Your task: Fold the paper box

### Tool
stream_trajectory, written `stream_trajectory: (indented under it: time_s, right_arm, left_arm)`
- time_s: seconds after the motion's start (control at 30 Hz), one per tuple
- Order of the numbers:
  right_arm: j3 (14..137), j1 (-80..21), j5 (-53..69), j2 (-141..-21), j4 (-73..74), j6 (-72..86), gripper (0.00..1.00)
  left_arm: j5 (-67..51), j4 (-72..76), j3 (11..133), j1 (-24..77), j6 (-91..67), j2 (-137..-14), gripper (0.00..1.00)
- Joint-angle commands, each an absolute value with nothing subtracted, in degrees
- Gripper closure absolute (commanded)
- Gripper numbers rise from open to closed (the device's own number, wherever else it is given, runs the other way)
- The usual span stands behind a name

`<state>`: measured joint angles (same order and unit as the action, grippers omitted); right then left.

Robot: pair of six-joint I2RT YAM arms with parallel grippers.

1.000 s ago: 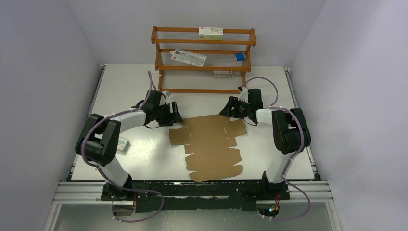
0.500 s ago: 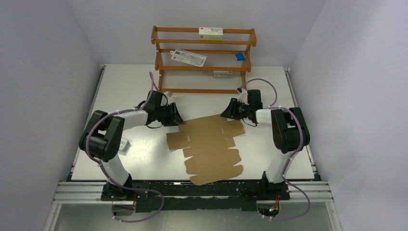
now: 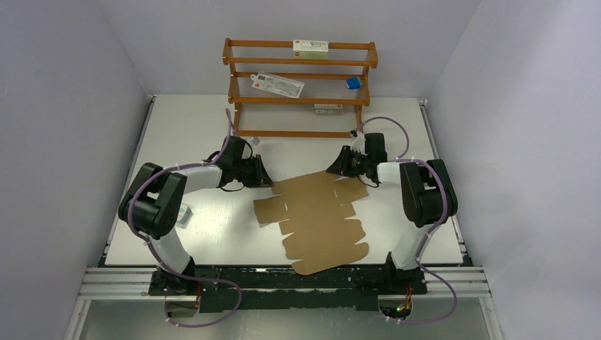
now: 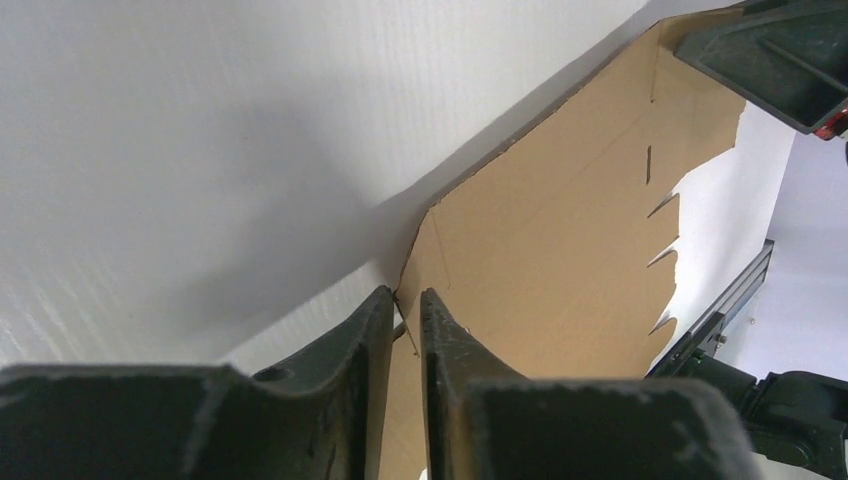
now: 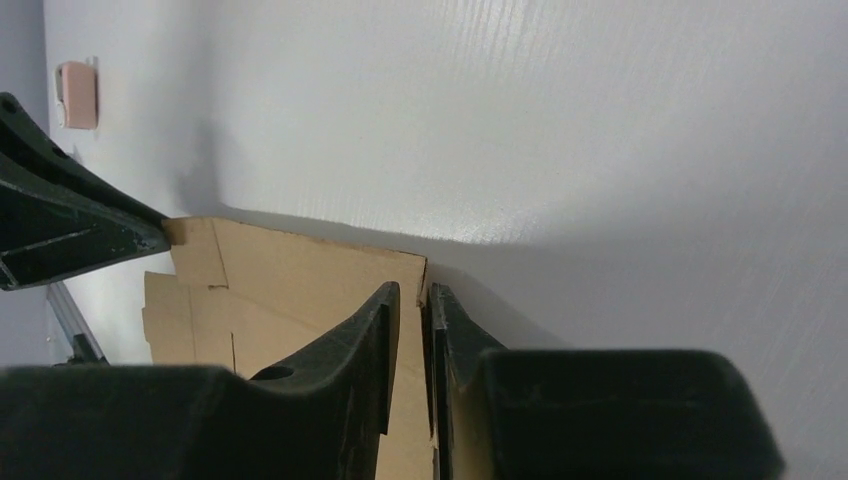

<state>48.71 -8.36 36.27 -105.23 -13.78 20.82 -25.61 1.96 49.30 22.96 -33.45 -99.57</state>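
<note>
My left gripper (image 4: pixel 405 303) and right gripper (image 5: pixel 413 297) clench the paper box's (image 3: pixel 315 212) corners nearest the rack (image 3: pixel 298 88) (its length runs away from there).

I have both arms stretched low over the table, elbows bent and pushed outward. The white-and-black left arm (image 3: pixel 195 173) runs from its base at the near left toward the centre. The black left end effector (image 3: pixel 264 177) points right and sits close to the table. On the left wrist view its two black fingers (image 4: pixel 350 345) stand nearly together, with a corner of the flat brown cardboard paper box (image 3: pixel 315 216) in the thin slit between them. The right arm (image 3: pixel 422 188) mirrors this from the near right. The black right end effector (image 3: pixel 336 168) points left, and its jaws are likewise narrow, on the sheet's far edge.
</note>
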Motion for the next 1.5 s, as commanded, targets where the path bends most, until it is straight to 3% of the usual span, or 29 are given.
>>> stream_trajectory:
  time_s: [0.0, 0.2, 0.4, 0.67, 0.87, 1.17, 1.47]
  right_arm:
    - [48.6, -9.1, 33.2, -102.0, -12.7, 19.9, 0.78]
    - [49.7, -11.8, 24.4, -98.6, -10.0, 18.1, 0.86]
    - [53.2, -16.2, 13.2, -97.7, -7.1, 17.8, 0.93]
    - [60.6, -23.1, -2.9, -101.8, -2.8, 18.6, 0.94]
    - [65.0, -25.5, -7.4, -106.0, -0.8, 18.8, 0.94]
    - [69.1, -25.8, -9.0, -108.7, 2.2, 18.1, 0.9]
    - [67.4, -25.2, -6.9, -104.5, 3.0, 17.9, 0.71]
  left_arm:
    - [-23.9, 1.5, 52.2, 25.0, -33.0, -99.0, 0.81]
    - [-20.3, -3.1, 57.7, 26.2, -31.0, -101.1, 0.95]
    - [-15.5, -7.8, 65.1, 26.9, -28.5, -104.1, 0.95]
    - [-3.8, -15.7, 76.8, 28.7, -22.6, -110.3, 0.95]
    - [0.8, -20.0, 82.6, 29.0, -19.7, -114.6, 0.95]
    - [2.4, -19.5, 83.4, 29.0, -19.4, -114.2, 0.86]
    - [1.5, -18.5, 80.0, 28.7, -20.6, -108.1, 0.64]
